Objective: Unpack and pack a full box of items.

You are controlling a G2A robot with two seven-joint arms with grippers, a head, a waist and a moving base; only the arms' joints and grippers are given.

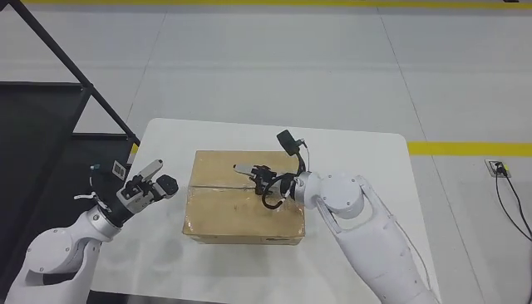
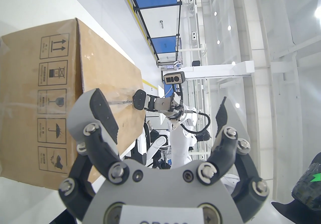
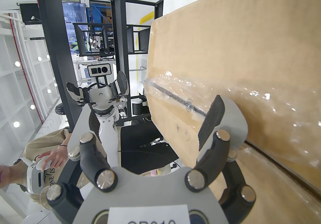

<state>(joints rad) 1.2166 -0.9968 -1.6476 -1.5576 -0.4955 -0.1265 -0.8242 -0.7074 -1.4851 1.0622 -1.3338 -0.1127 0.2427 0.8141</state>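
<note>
One cardboard box (image 1: pixel 241 208) sits closed at the middle of the top view, slightly toward the lower edge of the frame, flat on the table (image 1: pixel 366 163). It is a plain brown rectangular carton with sharp corners and a matte surface. Its two top flaps meet in a single seam running left to right across the lid. One strip of clear tape (image 3: pixel 175 89), glossy and wrinkled, covers that seam and folds down over the end of the box (image 3: pixel 238 46). On the end face seen in the left wrist view, the box (image 2: pixel 50 99) carries five framed black handling symbols in a row.

The right gripper (image 1: pixel 249 171) is over the lid, just above the seam in the top view and slightly right of the box's centre. Its two grey fingers with ribbed black pads are spread apart with nothing between them, and the right gripper (image 3: pixel 150 119) has one pad close over the taped seam. Whether it touches cannot be told. The left wrist view shows the same gripper (image 2: pixel 143 103) at the lid's edge by the tape.

The left gripper (image 1: pixel 158 178) is left of the box, apart from it, over bare tabletop; its fingers are also spread wide and empty (image 2: pixel 160 102).

The table is one white, smooth slab with rounded corners. A black metal frame (image 1: pixel 50 55) stands at the left of the top view, and one yellow line (image 1: pixel 465 148) crosses the pale floor at the right.
</note>
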